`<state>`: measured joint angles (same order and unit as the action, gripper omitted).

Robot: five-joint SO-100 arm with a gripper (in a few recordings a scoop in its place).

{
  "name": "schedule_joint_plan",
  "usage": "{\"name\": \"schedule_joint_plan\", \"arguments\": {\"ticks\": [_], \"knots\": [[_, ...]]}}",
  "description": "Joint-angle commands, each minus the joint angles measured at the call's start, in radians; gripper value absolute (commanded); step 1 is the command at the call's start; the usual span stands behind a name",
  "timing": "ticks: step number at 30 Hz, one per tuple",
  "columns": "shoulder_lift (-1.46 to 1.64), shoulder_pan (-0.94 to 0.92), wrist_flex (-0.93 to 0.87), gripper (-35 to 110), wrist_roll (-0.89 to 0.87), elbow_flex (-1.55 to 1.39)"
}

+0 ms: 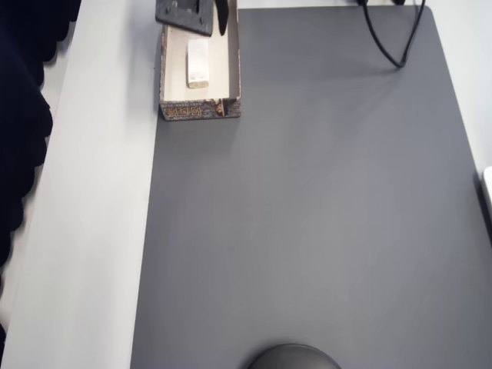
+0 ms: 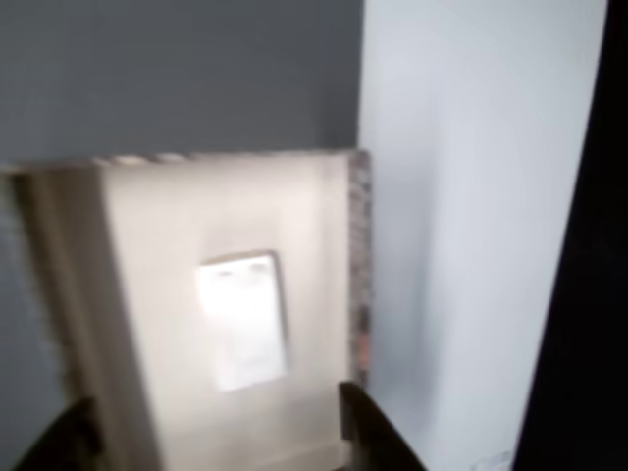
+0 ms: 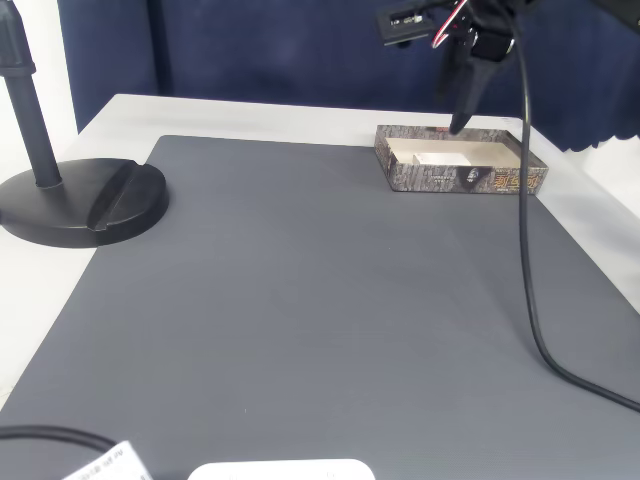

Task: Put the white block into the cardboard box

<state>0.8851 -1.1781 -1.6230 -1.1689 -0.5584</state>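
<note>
The white block [image 1: 199,63] [image 2: 242,319] [image 3: 445,157] lies flat on the cream floor of the cardboard box [image 1: 201,110] [image 2: 358,255] [image 3: 460,180], which stands at the far edge of the grey mat. My gripper [image 1: 221,21] [image 2: 211,442] [image 3: 458,122] hangs above the box, pointing down, clear of the block. It is open: in the wrist view the two dark fingertips [image 2: 368,432] stand wide apart at the bottom edge, with nothing held between them.
A black round stand base [image 3: 80,205] [image 1: 292,357] with a pole sits at the mat's left in the fixed view. A black cable [image 3: 525,250] [image 1: 384,38] hangs from the arm across the mat. The white table [image 1: 100,192] borders the mat.
</note>
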Motion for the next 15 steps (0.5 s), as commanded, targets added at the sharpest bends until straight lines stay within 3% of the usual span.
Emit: {"name": "schedule_joint_plan", "arguments": {"ticks": [1, 15], "knots": [[0.224, 0.046, -0.018, 27, 0.087, -0.123], [0.658, 0.298, -0.064, -2, 0.575, -0.634]]}}
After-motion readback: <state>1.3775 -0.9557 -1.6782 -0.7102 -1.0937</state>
